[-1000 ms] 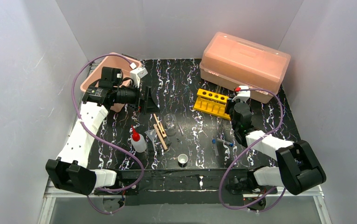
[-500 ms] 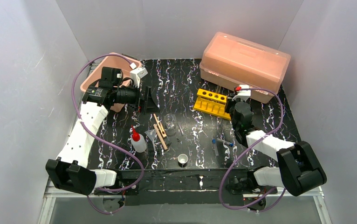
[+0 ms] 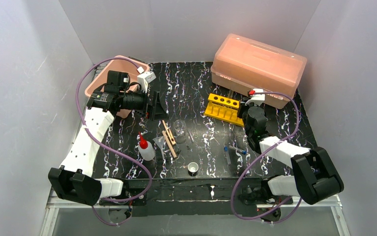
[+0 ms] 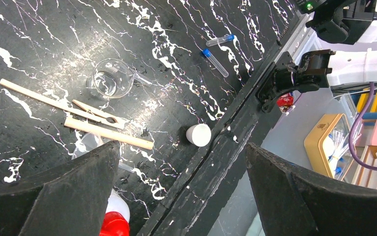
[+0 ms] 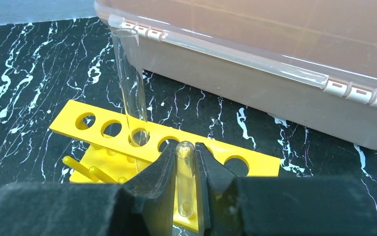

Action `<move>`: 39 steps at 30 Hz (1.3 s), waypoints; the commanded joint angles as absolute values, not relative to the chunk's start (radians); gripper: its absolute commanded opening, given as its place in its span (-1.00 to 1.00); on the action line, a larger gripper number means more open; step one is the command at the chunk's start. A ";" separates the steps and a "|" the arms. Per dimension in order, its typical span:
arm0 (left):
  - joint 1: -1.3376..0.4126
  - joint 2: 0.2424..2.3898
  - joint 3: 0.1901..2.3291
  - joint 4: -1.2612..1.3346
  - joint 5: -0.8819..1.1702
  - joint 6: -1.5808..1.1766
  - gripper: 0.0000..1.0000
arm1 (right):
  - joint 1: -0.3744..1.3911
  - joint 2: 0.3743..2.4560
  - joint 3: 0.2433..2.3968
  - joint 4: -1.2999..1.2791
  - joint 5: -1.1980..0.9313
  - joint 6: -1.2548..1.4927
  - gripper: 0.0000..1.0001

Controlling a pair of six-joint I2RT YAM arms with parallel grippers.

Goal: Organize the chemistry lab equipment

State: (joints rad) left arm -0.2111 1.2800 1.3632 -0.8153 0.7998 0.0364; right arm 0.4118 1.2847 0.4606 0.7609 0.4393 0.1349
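Two clear tubes are at the yellow holed rack (image 5: 263,166). A leaning tube (image 5: 129,83) stands tilted in one of its middle holes. A held tube (image 5: 185,191) is upright just in front of the rack, pinched between the narrowly closed fingers of the right gripper (image 5: 186,156). The rack sits toward the table's far right corner, just in front of the pink lidded box (image 3: 258,66).

Around the table's middle lie the clear glass beaker (image 4: 110,81) and, beside it, the wooden clamps (image 4: 93,120). The squeeze bottle (image 3: 145,149) stands toward the near left. The tiny white cup (image 4: 198,134) is by the near edge, and two blue-capped tubes (image 4: 216,51) lie toward the near right.

The left gripper (image 4: 181,147) hangs spread wide with nothing in it, near a pink tub (image 3: 109,73) at the far left corner.
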 commanded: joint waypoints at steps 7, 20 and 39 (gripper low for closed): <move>-0.208 1.276 1.391 -0.838 0.819 0.042 0.97 | 0.405 1.320 0.486 0.836 0.453 0.151 -0.97; -0.209 1.283 1.399 -0.843 0.816 0.048 0.97 | 0.405 1.339 0.465 0.849 0.461 0.154 -0.97; -0.209 1.280 1.407 -0.846 0.807 0.050 0.97 | 0.405 1.333 0.448 0.799 0.462 0.192 -0.54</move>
